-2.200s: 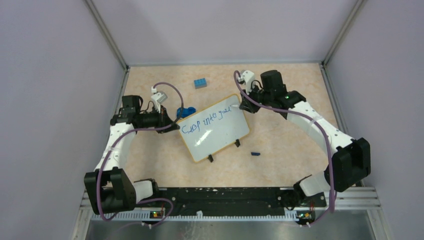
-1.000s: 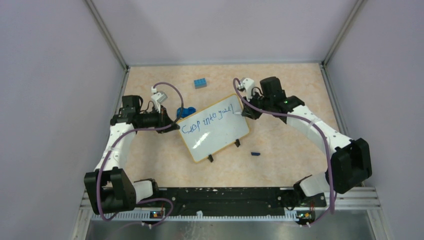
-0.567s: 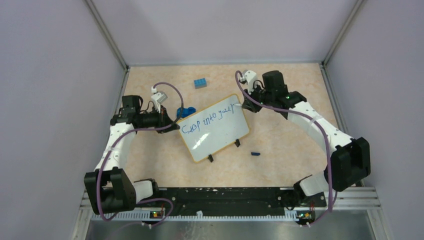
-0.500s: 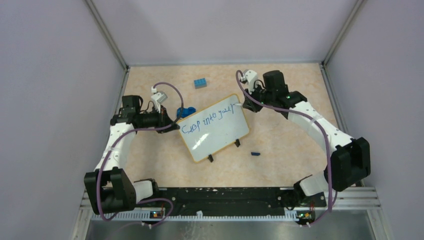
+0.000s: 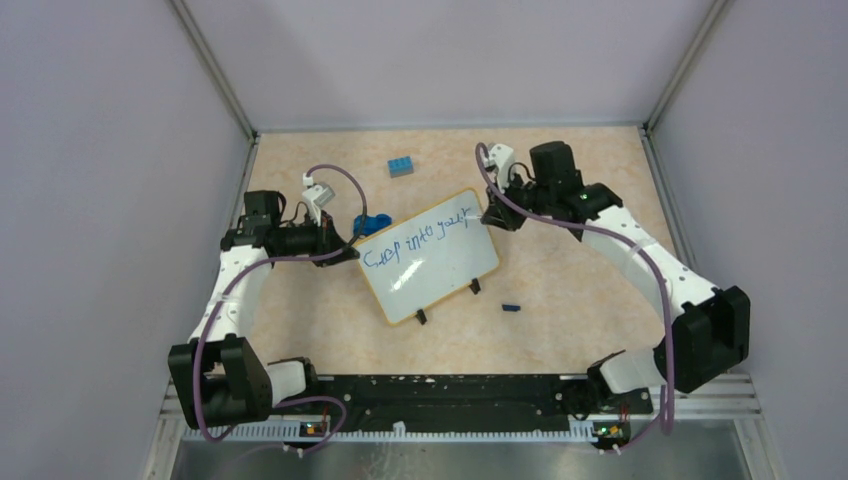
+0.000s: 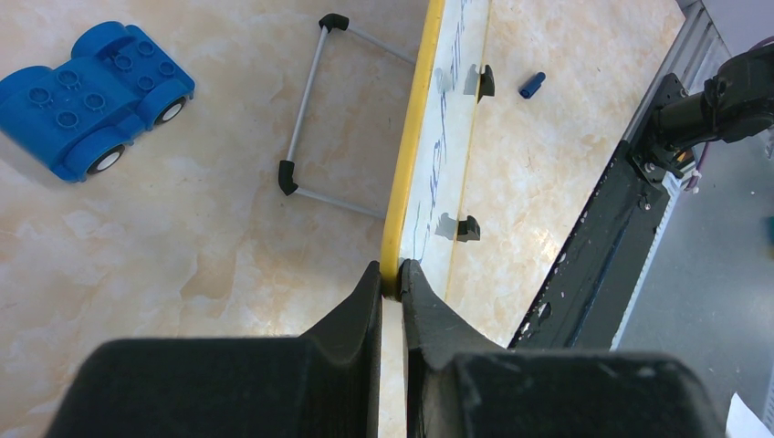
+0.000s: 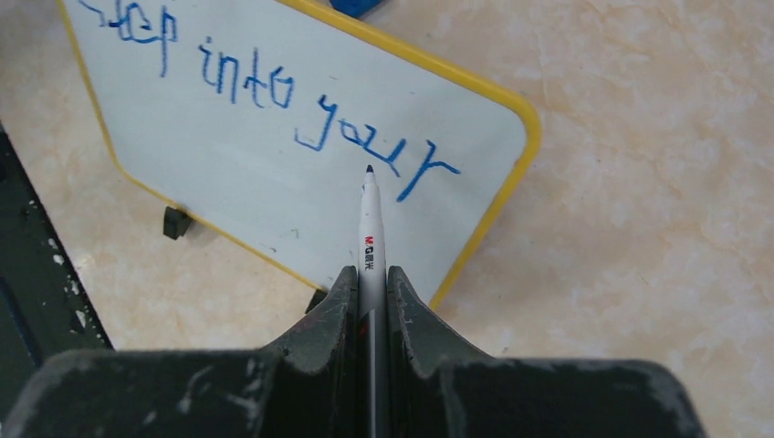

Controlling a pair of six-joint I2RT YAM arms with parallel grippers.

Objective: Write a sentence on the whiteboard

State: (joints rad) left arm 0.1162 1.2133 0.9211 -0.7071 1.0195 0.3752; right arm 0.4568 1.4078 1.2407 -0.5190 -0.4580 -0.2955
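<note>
The small white rectangular whiteboard point(image 5: 440, 265) with a thin yellow rim sat around the middle of the beige marbled surface point(image 5: 570, 290). It was turned askew, so its long sides ran from near left to far right. Two small black clip feet point(image 5: 421, 317) stood along its near long edge. The blue handwritten sentence point(image 5: 415, 238) crossed the board's far half in one line; in the right wrist view it read "Step into your".

The left fingers point(image 6: 383, 285) were drawn narrow on the yellow rim at the board's left short edge, pinching it between their tips. The right fingers point(image 7: 351, 285) were closed tight around a slim white marker point(image 7: 369, 224) with a dark tip, held over the board's far right corner. The tip pointed at the white face just beside the last letters of "your". Whether it touched the board could not be told.

A grey wire frame point(image 6: 308, 91) with black corner pieces showed in the left wrist view beside the rim, on the side away from the writing. A blue toy car point(image 6: 91, 96) stood just beside the board's left corner. A small blue studded brick point(image 5: 401, 166) rested near the far edge of the surface, well apart from the board. A little dark blue cap point(image 5: 510, 307) lay on the surface to the right of the clip feet, near the board's near right corner.
</note>
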